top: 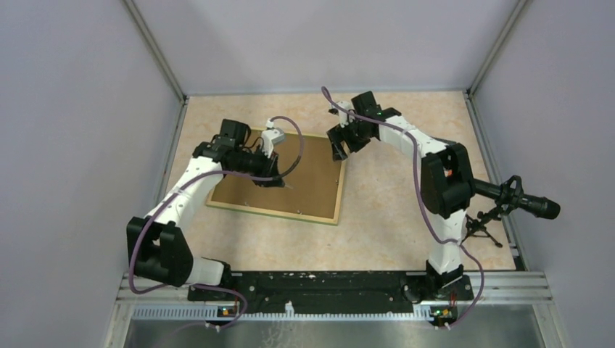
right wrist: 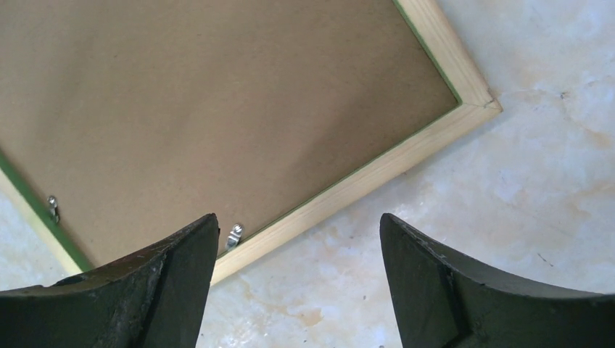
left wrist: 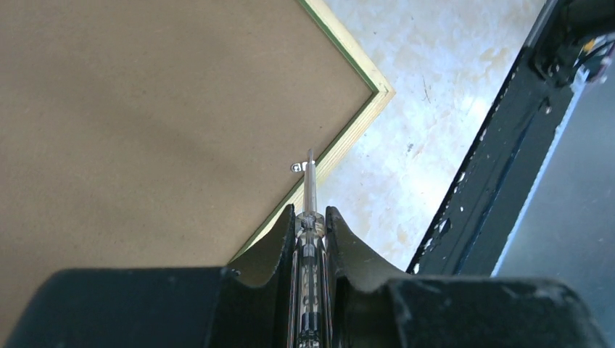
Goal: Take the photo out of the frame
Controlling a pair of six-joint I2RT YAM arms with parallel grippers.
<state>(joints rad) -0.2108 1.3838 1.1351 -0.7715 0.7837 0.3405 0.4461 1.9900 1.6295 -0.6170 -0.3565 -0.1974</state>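
Observation:
The frame [top: 304,181] lies face down on the table, its brown fibreboard back up and its thin green border showing. The photo is hidden under the back. My left gripper [top: 270,177] is over the frame, shut on a clear-handled screwdriver [left wrist: 310,190]. The screwdriver's tip is in the air above the frame's back. My right gripper [top: 339,148] hangs open and empty above the frame's far right corner. In the right wrist view the open gripper [right wrist: 299,217] is above the frame's wooden edge [right wrist: 341,192], with a metal clip [right wrist: 234,235] beside its left finger and a second clip [right wrist: 52,206] further left.
A black device on a small tripod [top: 508,197] stands at the right edge of the table. Grey walls enclose the table on three sides. A black rail [top: 326,283] with the arm bases runs along the near edge; it also shows in the left wrist view [left wrist: 493,167].

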